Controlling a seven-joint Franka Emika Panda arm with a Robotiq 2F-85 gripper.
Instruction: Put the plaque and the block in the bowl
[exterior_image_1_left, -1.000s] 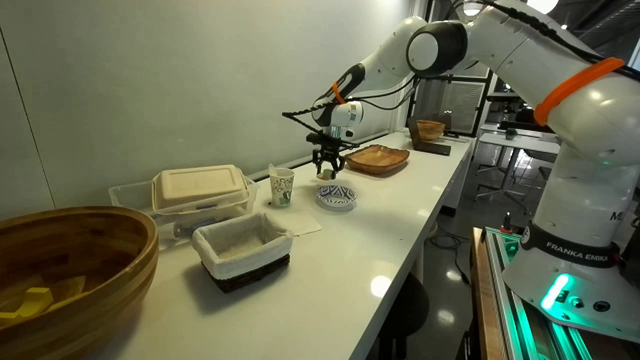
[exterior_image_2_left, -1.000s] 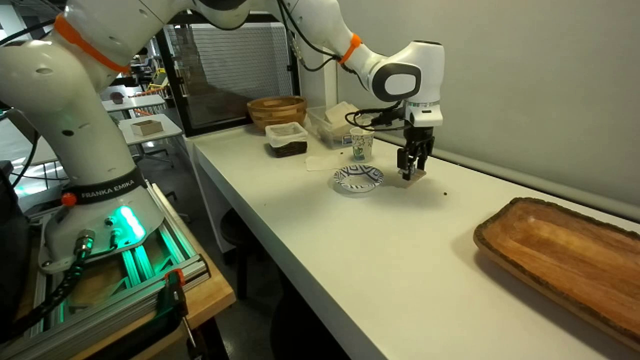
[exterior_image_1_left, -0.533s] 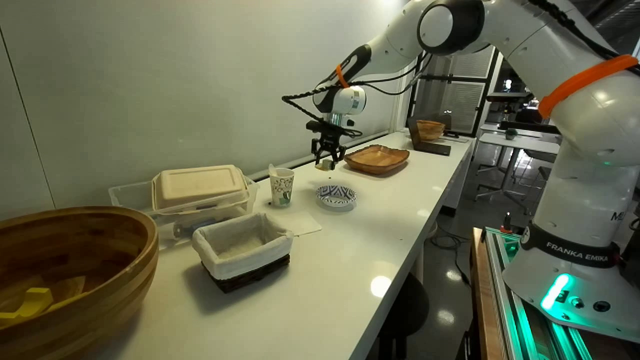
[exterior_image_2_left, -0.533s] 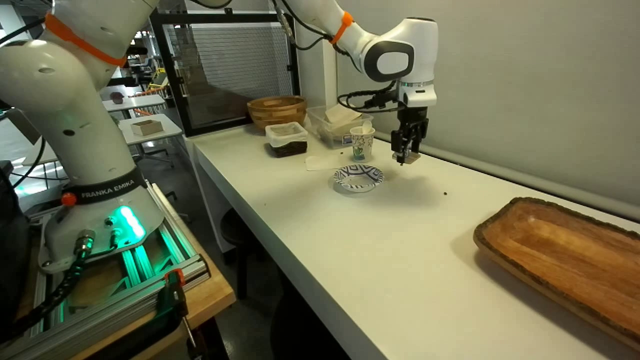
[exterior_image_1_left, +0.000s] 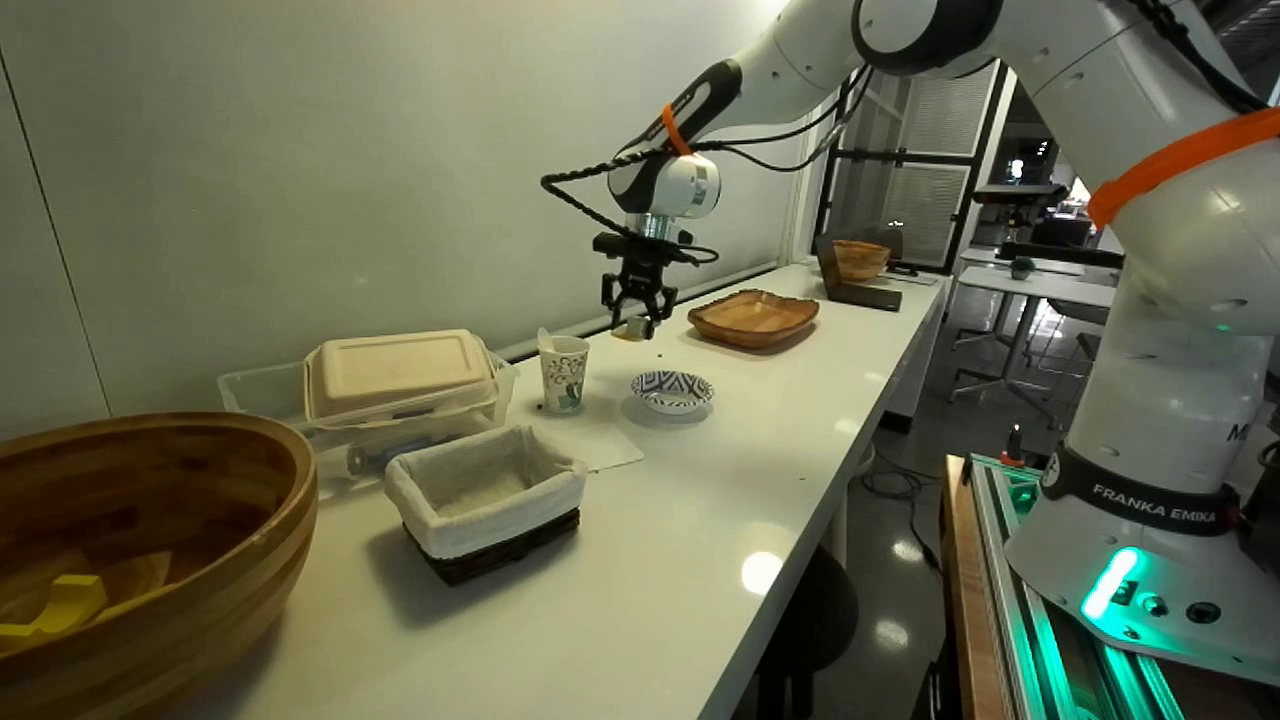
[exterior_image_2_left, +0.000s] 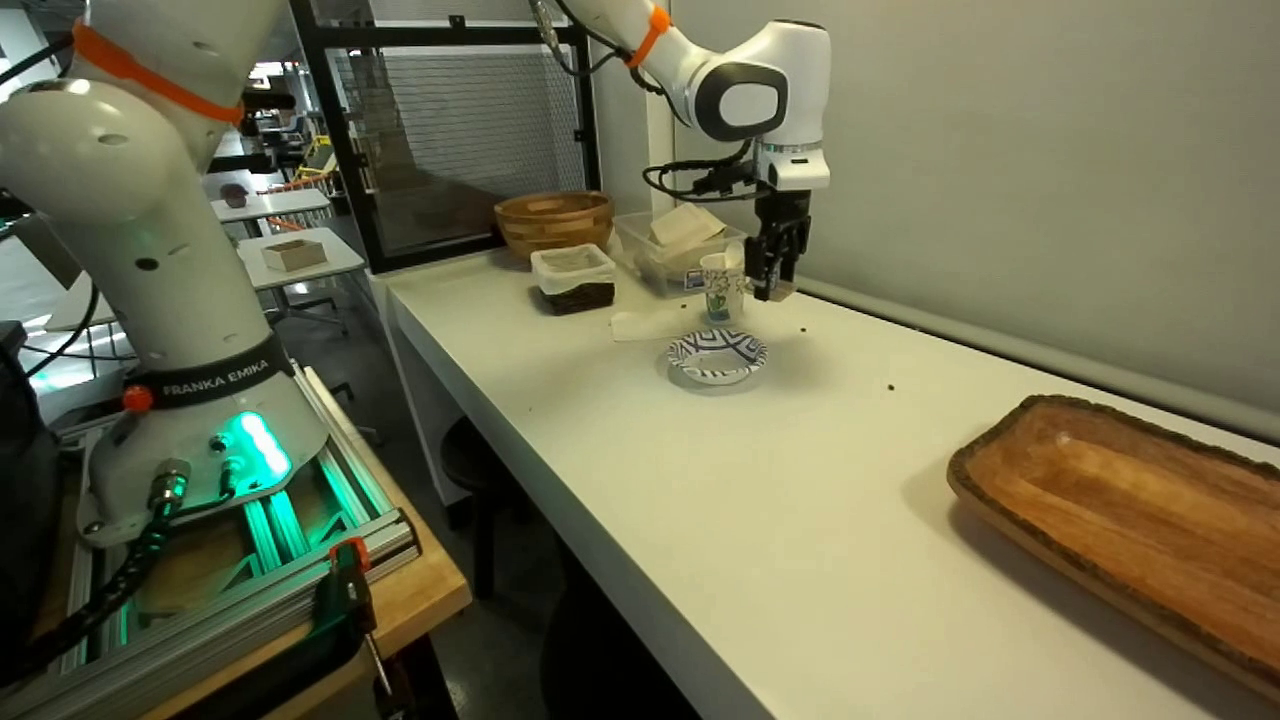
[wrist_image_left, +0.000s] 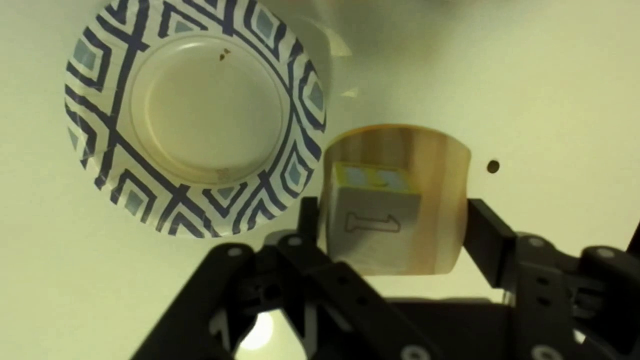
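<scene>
Above the glossy white surface (exterior_image_2_left: 760, 490), well apart from the large, deep, round brown wooden bowl (exterior_image_1_left: 235, 600) meant for both pieces, your gripper (wrist_image_left: 396, 227) is clamped on the thin, striped brown, wooden-looking plaque (wrist_image_left: 442, 200), fingers (wrist_image_left: 490, 240) at opposite edges. The small white cube-shaped block (wrist_image_left: 372, 225), marked with an outlined numeral 1, sits on the plaque between them; whether it is fixed there, you cannot tell. Both look light and stiff, the plaque's face smooth, so expect a loose block to slide if you tilt. Your edge hold seems well chosen: a firm, even pinch there, carried level, should bring both to the bowl together.
</scene>
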